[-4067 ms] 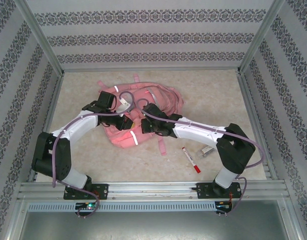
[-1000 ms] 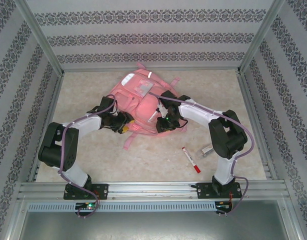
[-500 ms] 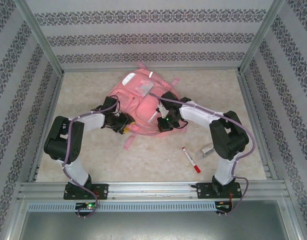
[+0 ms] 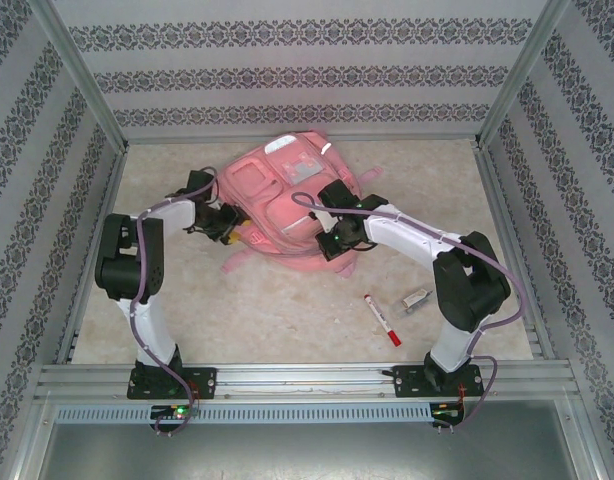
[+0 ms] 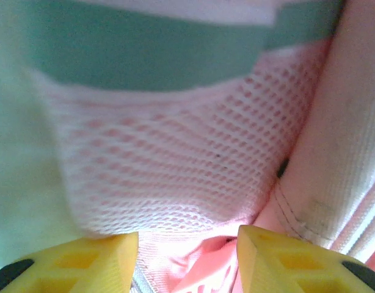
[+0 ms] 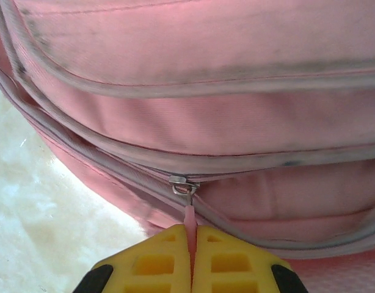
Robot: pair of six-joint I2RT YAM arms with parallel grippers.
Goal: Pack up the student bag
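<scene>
Table: the pale table [image 4: 287, 310] takes up the middle of the overhead frame, with both arms reaching up from its lower edge.
Bag: the pink bag [image 4: 277, 195] lies flat at upper centre of the overhead frame, pockets up, between the two tools.
Left tool: the left tool [image 4: 225, 222] is at the bag's left edge. In its own camera its yellow fingers [image 5: 83, 262] stand part-way apart with pink fabric bunched between them, below a mesh side pocket [image 5: 169, 159]. It seems not to be clamped on that fold, though the close, blurred view leaves this unsure.
Right tool: the right tool [image 6: 192, 235] is at the bag's right side, its fingers pressed together and pinching the thin pink zip pull [image 6: 189, 213] just under the metal slider [image 6: 183, 183].
Loose items: a red-capped marker [image 4: 382, 320] and a small grey object [image 4: 417, 299] lie on the table at lower right of centre, well apart from the bag.
Step in hand: opening the bag. The zip looks closed at the slider, and nothing appears packed yet.
Next move calls for: drawing the pull along the zip track, not away from it, while the left tool braces the fabric so the bag does not slide.
</scene>
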